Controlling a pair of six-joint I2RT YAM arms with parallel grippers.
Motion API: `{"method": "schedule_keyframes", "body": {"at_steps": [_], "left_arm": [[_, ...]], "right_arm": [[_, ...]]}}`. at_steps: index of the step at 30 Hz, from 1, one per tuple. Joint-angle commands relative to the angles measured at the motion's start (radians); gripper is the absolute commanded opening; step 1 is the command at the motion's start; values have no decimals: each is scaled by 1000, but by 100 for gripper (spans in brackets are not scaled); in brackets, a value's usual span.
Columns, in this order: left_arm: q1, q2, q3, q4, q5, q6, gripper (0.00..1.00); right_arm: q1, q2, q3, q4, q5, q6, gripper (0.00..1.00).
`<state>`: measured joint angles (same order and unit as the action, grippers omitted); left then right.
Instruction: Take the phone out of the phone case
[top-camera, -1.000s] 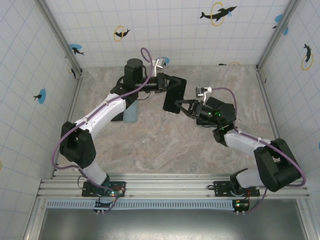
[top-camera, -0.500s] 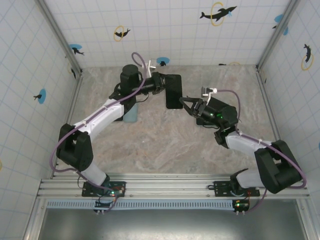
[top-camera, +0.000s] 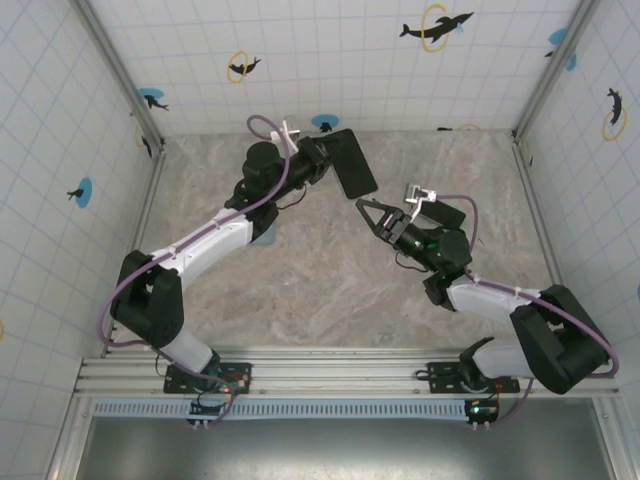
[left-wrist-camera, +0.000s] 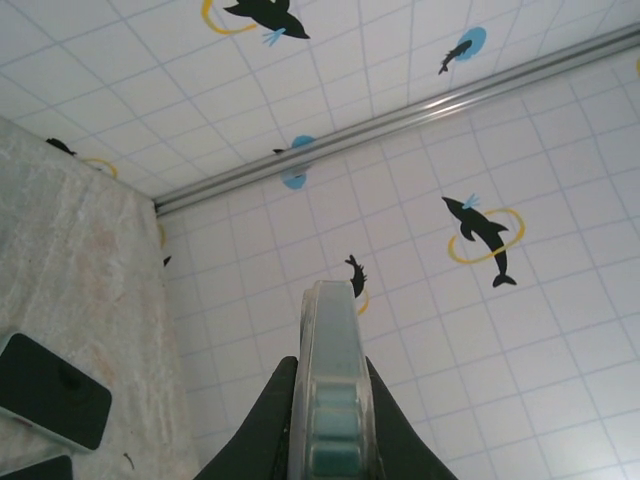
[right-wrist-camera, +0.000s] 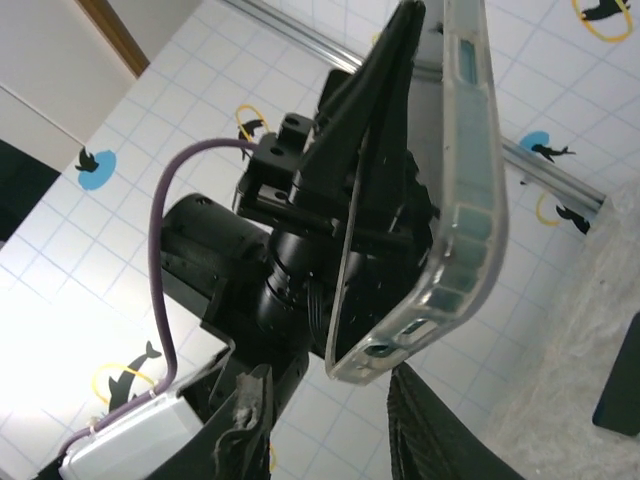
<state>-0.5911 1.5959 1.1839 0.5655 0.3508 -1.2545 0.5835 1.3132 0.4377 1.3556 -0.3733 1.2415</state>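
Marbled bench (top-camera: 300, 290) underneath. Left pincer (top-camera: 323, 160) is clamping the phone case (top-camera: 350, 163), holding it aloft beyond its fingertips. Right pincer (top-camera: 371, 212) is gaping apart just beside it.

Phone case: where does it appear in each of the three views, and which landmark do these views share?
Top external: the phone case is at the upper centre, held by the left gripper.
Left wrist: the phone case is at the bottom centre, seen edge-on.
Right wrist: the phone case is right of centre, its clear edge toward the camera.
Shared landmark: the dolphin-tiled wall.
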Motion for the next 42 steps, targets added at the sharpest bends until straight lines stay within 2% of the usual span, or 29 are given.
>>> {"method": "schedule_keyframes", "body": {"at_steps": [1,16,21,28,31,42], "left_arm": [[-18,-43,-3,100,-64,-31,0],[-56,-57,-23,115,-118,-60,0],[-67,-60,-7,102,-105,-103,0],[-70,-97,-35,106,-106,-173,0],[-78,-112,-41,109,-99,-205,0],[-95,-151,-46,56,-78,-198,0]], "right_arm": [[8,12,14,90,40,-29,31],[25,43,74,35,22,-94,21],[10,17,95,-98,-28,-230,15],[-10,-35,123,-309,-61,-455,14],[-20,-46,128,-345,-61,-506,14],[-48,-43,126,-363,-60,-476,12]]}}
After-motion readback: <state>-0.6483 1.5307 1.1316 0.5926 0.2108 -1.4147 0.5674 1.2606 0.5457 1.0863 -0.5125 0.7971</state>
